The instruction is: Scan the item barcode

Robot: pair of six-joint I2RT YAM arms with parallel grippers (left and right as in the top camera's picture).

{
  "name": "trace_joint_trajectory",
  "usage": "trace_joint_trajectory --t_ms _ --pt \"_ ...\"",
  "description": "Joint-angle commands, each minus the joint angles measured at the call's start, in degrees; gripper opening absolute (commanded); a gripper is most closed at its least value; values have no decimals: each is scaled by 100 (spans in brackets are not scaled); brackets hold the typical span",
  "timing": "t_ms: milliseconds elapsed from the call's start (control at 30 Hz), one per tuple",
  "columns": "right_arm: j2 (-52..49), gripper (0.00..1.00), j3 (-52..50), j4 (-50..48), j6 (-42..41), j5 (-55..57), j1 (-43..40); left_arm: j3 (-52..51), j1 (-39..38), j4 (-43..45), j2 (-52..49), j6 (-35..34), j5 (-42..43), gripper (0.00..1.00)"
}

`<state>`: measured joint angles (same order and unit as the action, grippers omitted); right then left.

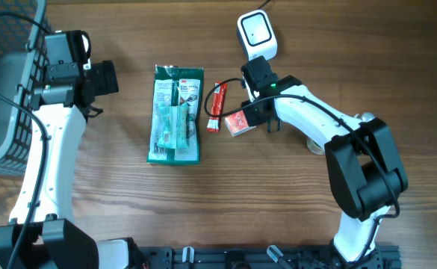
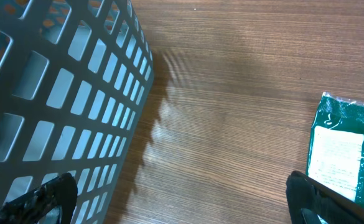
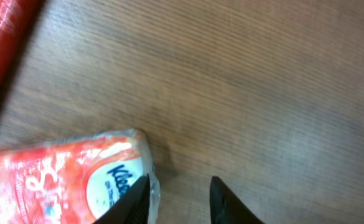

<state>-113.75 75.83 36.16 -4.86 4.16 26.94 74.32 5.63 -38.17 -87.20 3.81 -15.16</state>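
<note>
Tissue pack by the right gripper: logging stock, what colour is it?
The tissue pack is red-orange with a white patch; best in right wrist view.

A grey lattice basket (image 1: 1,30) stands at the bench's (image 1: 128,209) far left edge, close behind the left gripper (image 1: 107,77) and on its left side in the wrist view, its wall throwing a patterned shadow on the wood. A green pack (image 1: 175,113) lies flat on the bench between the two grippers, to the right of the left gripper and clear of it. A slim red bar (image 1: 217,107) lies just to the left of the right gripper (image 1: 249,112), between it and the green pack, near both but apart from the pack.
</note>
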Motion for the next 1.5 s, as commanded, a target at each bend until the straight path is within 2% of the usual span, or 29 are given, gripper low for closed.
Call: trace_joint_trajectory --t_ms 0,100,233,500,633,800,900,1133,1467 --pt "74 29 345 -7 -114 46 9 13 2 13 9 44 -11 100" --pt "240 29 623 -48 -1119 -752 24 13 2 13 9 44 -11 100" --pt "157 23 573 -315 -1493 -1329 48 13 2 13 9 44 -11 100" --pt "-210 21 450 -798 -1475 -1329 634 13 2 13 9 44 -11 100" --pt "-210 22 450 -562 -1480 -1320 890 13 2 13 9 44 -11 100" --pt "-214 22 439 -332 -1515 -933 986 13 2 13 9 44 -11 100" --pt "-221 21 439 -393 -1827 -284 986 13 2 13 9 44 -11 100" --pt "-385 22 439 -428 -1829 -269 986 13 2 13 9 44 -9 100" --pt "-417 19 444 468 -1906 -273 984 13 2 13 9 44 -11 100"
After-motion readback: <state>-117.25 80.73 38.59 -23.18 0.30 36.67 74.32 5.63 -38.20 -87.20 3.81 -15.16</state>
